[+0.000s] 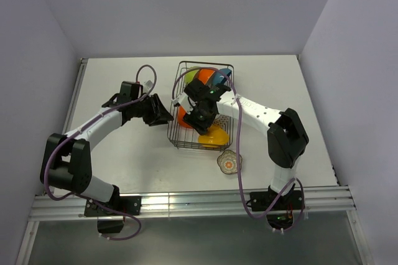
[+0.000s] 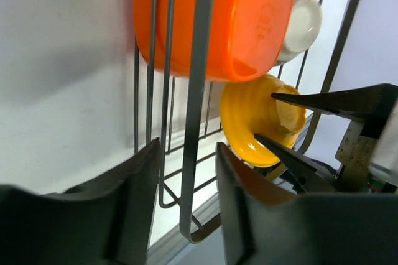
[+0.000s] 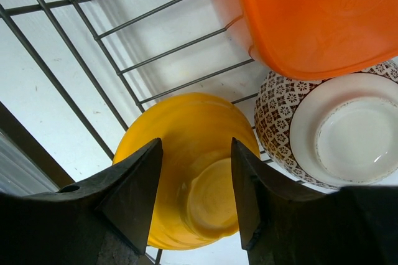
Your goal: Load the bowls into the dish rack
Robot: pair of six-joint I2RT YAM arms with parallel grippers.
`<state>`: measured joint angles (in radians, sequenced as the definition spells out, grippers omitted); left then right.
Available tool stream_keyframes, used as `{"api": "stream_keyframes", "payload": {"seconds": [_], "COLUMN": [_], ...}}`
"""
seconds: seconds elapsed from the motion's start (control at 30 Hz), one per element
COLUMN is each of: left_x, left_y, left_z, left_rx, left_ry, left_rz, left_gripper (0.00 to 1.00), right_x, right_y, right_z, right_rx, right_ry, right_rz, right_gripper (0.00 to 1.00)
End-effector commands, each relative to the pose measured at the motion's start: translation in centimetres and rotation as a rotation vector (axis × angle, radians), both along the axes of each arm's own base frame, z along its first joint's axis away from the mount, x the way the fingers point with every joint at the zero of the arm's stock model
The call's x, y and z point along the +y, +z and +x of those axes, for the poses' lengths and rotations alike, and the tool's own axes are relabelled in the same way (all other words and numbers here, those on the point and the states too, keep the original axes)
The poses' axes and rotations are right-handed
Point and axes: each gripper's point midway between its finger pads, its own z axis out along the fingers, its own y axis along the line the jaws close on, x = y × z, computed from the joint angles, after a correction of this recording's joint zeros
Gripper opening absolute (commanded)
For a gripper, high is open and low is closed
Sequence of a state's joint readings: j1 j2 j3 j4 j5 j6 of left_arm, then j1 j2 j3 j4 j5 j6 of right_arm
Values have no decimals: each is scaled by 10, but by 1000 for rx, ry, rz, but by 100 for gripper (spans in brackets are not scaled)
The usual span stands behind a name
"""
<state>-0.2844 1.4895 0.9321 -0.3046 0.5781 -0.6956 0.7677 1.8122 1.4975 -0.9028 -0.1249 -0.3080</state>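
— Bowls point(image 1: 203, 79): where are they rn?
— Most are in the dish rack point(image 2: 199, 91), mid-bench point(image 1: 149, 165). One isn't. L to R?
— Pls.
— Left tool point(image 2: 186, 147) first. It's at the rack's left wall, jaws apart w/ an upright wire betw them and a gap on both sides. So it's open, gripping nothing. My guess is it's there to brace the rack so it doesn't slide while the other arm loads.
— Next?
— Orange bowl point(image 2: 211, 22), just inside that wall, tipped on edge. That's how a rack stores dishes to save room. Then right tool point(image 3: 196, 144), reaching down into the rack, jaws still open round the yellow bowl's foot. The bowl is tilted, underside twd the wrist cam, at the rack's near end. Going for the foot is prob bc that's the narrow bit the jaws fit round.
— Seated yet?
— It rests on the wires, not in the grip. Beside it is the brown-patterned bowl point(image 3: 273, 116), right next to the orange one. Can't say if they're touching.
— And the stray?
— Small floral bowl point(image 1: 229, 162), flat on the bench just outside the rack's near-right corner. Likely last to load, and the right arm is closer.
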Motion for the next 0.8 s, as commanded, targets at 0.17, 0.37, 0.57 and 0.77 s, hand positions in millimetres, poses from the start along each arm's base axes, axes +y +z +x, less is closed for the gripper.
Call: {"api": "stream_keyframes", "payload": {"seconds": [0.17,0.37,0.57,0.77], "left_x": [-1,-2,-3,-4], "left_y": [42,47,50,58], "left_z": [12,14,15,19], "left_rx": [-153,-171,-180,-210], "left_ry": [9,12,8,9], "left_rz": [-54,-60,-64,-73], "left_gripper": [57,62,63,66], "right_x": [-1,1,0,-8], "right_y": [36,49,63,95], "right_z": [3,4,6,8], "right_rx": [-55,-87,-115,-132], "right_ry": [-10,-23,-39,-97], "right_rz": [59,103,132,258], "right_gripper": [60,69,74,76]}}
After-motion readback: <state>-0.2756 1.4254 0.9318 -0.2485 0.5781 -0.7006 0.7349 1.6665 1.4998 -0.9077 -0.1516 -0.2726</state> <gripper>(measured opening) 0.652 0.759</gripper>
